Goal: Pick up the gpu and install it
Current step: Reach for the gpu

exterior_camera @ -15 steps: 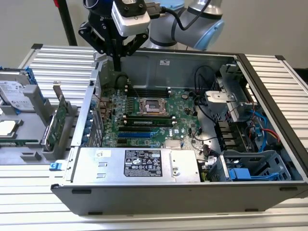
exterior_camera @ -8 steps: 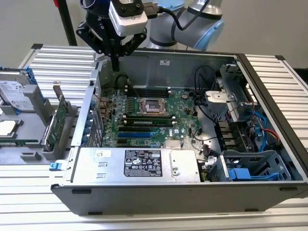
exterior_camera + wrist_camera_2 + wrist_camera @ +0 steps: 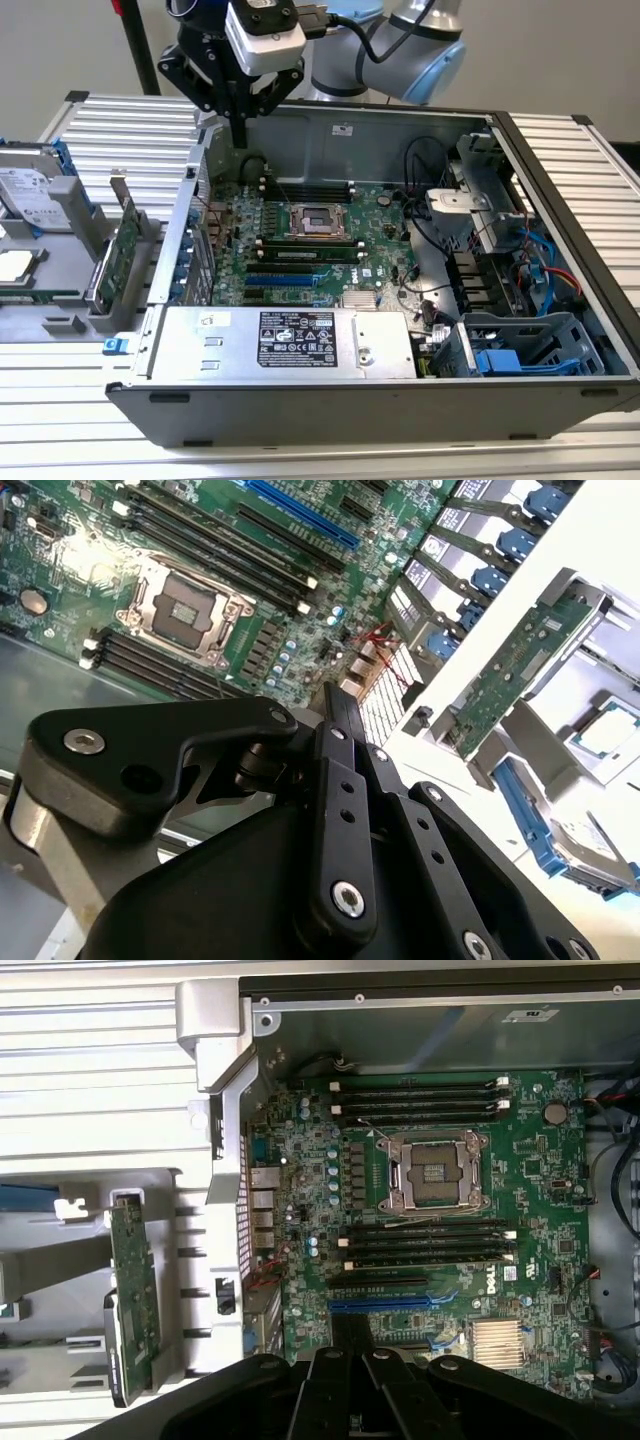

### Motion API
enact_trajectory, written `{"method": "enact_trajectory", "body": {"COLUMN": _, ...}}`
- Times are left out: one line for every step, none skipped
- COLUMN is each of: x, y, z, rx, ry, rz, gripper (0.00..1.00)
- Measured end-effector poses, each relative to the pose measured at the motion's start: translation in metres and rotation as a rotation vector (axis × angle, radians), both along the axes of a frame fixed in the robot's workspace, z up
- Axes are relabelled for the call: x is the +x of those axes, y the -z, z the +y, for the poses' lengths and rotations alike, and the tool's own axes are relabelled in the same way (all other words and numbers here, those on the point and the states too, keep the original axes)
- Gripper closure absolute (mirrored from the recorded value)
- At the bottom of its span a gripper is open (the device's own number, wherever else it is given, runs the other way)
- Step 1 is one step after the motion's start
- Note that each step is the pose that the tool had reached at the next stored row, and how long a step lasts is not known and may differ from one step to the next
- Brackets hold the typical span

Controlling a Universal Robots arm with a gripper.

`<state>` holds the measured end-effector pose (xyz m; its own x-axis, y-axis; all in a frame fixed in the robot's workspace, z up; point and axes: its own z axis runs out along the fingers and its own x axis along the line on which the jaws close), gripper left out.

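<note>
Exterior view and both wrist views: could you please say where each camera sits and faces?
Exterior view: off the arm, looking down into the open case; arm and gripper show.
First wrist view: at the wrist, facing straight down onto the motherboard; gripper shows.
Second wrist view: at the wrist, slanting along the gripper.
Both wrist views share the gpu.

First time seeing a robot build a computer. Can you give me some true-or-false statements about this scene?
1. The gpu stands on edge in a grey holder outside the computer case. True.
2. The gripper holds the gpu. False: it is shut on nothing, over the case's corner.
3. The case is closed. False: it is open, with the motherboard showing.
4. The gpu is at the exterior view's left of the case. True.
</note>
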<state>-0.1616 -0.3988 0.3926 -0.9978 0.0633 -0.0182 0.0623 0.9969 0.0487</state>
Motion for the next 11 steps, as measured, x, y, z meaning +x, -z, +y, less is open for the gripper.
{"method": "enact_trajectory", "body": {"x": -0.0005, "y": 0.0, "z": 0.0, "rx": 0.0, "ry": 0.0, "rz": 0.0006, "gripper": 1.0}}
{"method": "enact_trajectory", "body": {"x": -0.0011, "y": 0.0, "z": 0.0, "rx": 0.0001, "ry": 0.0, "rz": 0.0011, "gripper": 1.0}}
{"method": "enact_trajectory", "body": {"x": -0.0019, "y": 0.0, "z": -0.0001, "rx": 0.0, "ry": 0.0, "rz": 0.0015, "gripper": 1.0}}
{"method": "enact_trajectory", "body": {"x": -0.0028, "y": -0.0001, "z": -0.0001, "rx": -0.0001, "ry": 0.0, "rz": 0.0018, "gripper": 1.0}}
{"method": "enact_trajectory", "body": {"x": -0.0037, "y": 0.0, "z": -0.0001, "rx": 0.0, "ry": 0.0, "rz": 0.0018, "gripper": 1.0}}
{"method": "enact_trajectory", "body": {"x": -0.0046, "y": 0.0, "z": -0.0002, "rx": 0.0, "ry": 0.0, "rz": 0.0022, "gripper": 1.0}}
{"method": "enact_trajectory", "body": {"x": -0.0056, "y": 0.0, "z": -0.0003, "rx": 0.0, "ry": 0.0, "rz": 0.0026, "gripper": 1.0}}
{"method": "enact_trajectory", "body": {"x": -0.0068, "y": 0.0, "z": -0.0004, "rx": 0.0, "ry": 0.0, "rz": 0.0029, "gripper": 1.0}}
{"method": "enact_trajectory", "body": {"x": -0.0078, "y": 0.0, "z": -0.0006, "rx": 0.0, "ry": 0.0, "rz": 0.0032, "gripper": 1.0}}
{"method": "enact_trajectory", "body": {"x": -0.0089, "y": 0.0, "z": -0.0008, "rx": 0.0, "ry": 0.0, "rz": 0.0035, "gripper": 1.0}}
{"method": "enact_trajectory", "body": {"x": -0.01, "y": 0.0, "z": -0.001, "rx": 0.0, "ry": 0.0, "rz": 0.0038, "gripper": 1.0}}
